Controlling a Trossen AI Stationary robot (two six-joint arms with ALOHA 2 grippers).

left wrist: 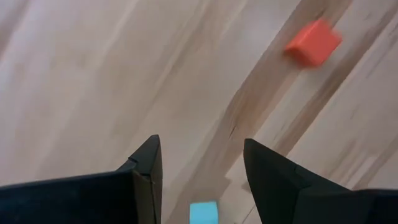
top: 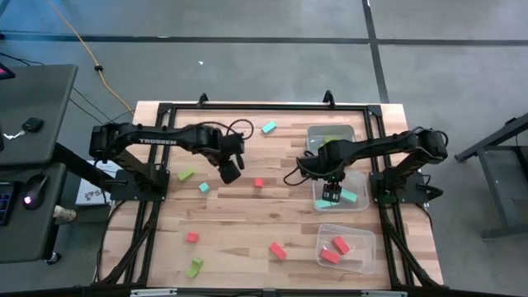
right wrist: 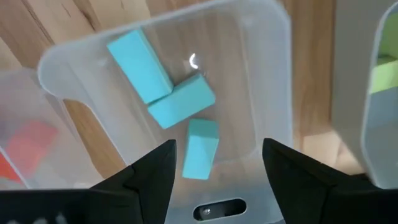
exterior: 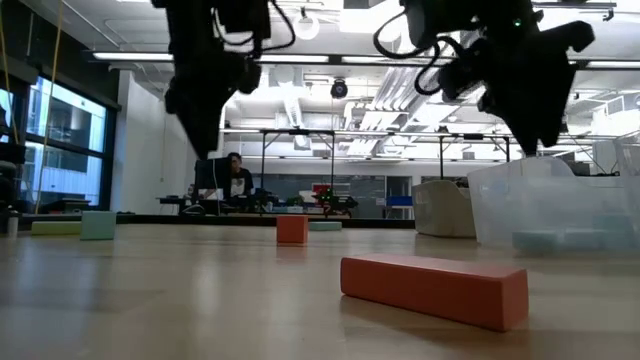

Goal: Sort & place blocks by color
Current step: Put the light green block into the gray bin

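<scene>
A: Which step?
B: Right gripper [right wrist: 214, 165] hung over the middle bin [right wrist: 273, 37], fingers spread, nothing pinched; three light blue blocks [right wrist: 180, 99] lay inside.
A: Left?
B: Left gripper [left wrist: 199, 174] spread & empty above the table, near a blue cube [left wrist: 203, 213], prob. the next pick. Needs lowering, centring, closing.
</scene>
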